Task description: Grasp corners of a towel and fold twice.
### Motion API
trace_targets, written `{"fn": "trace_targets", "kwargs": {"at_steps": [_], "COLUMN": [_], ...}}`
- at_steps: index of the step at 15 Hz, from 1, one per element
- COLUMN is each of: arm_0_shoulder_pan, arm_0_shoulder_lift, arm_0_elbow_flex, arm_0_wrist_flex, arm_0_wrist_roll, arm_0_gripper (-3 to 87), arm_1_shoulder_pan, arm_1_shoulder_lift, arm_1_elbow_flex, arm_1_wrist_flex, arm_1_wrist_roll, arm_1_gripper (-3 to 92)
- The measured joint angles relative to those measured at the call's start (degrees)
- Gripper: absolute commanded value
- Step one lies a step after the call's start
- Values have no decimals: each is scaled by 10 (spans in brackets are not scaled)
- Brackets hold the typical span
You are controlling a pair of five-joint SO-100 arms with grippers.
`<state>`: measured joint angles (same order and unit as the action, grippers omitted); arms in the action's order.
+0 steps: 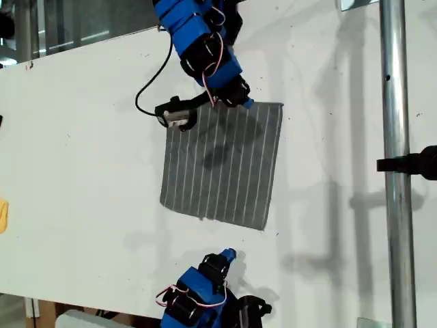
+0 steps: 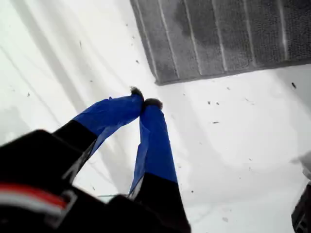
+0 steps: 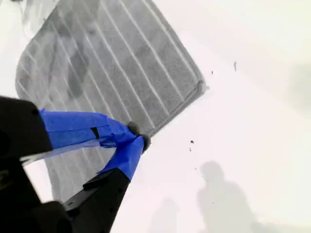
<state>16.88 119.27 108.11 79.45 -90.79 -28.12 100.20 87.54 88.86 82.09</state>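
Overall, exterior view: the towel point(image 1: 222, 164) lies spread flat on the white table point(image 1: 82, 171), stripes running from the view's top to its bottom, with all four edges in sight.
Exterior view, arms: one blue arm enters from the view's top and one from its bottom; a metal pole point(image 1: 395, 171) stands at the view's right.
Exterior view, my second gripper point(image 1: 244, 102): its tip is at the towel's top edge, between the middle of that edge and the corner point(image 1: 280, 104) at the view's upper right.
Exterior view, my first gripper point(image 1: 229, 255): it points toward the towel's bottom edge, with bare table between tip and cloth.
Exterior view, limit: neither pair of jaws can be read from here.
First wrist view, my first gripper point(image 2: 146, 103): the blue-taped fingers are clenched, tips meeting, with nothing between them.
First wrist view, towel point(image 2: 228, 34): only one striped corner shows, ahead of the tips and apart from them across white table.
Second wrist view, my second gripper point(image 3: 139, 138): the taped fingers are drawn together, tips meeting right at the towel's hem.
Second wrist view, hold: whether any fabric is pinched between the tips cannot be told.
Second wrist view, towel point(image 3: 107, 63): the cloth lies flat beyond and beneath the fingers; a rounded corner point(image 3: 199, 87) shows near the tips, further along the same edge.
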Motion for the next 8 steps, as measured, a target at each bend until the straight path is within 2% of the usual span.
{"fn": "trace_targets", "kwargs": {"at_steps": [1, 2, 3, 4, 6, 8], "arm_0_shoulder_pan": [10, 17, 21, 24, 24, 27], "arm_0_shoulder_lift": [-42, -74, -91, -95, -102, -104], "arm_0_elbow_flex": [-43, -72, -89, -93, -93, -93], "arm_0_wrist_flex": [2, 5, 6, 6, 7, 9], "arm_0_wrist_roll": [10, 19, 27, 29, 32, 32], "arm_0_gripper": [-26, -23, -7, 78, 62, 59], "arm_1_shoulder_pan": [-25, -45, -59, -66, -64, -60], "arm_1_shoulder_lift": [-32, -53, -66, -81, -112, -159], "arm_1_elbow_flex": [-32, -48, -54, -54, -45, -23], "arm_1_wrist_flex": [16, 33, 47, 62, 54, 34], "arm_1_wrist_roll": [0, 6, 20, 22, 13, -2], "arm_1_gripper": [94, 279, 322, 351, 407, 414]}}
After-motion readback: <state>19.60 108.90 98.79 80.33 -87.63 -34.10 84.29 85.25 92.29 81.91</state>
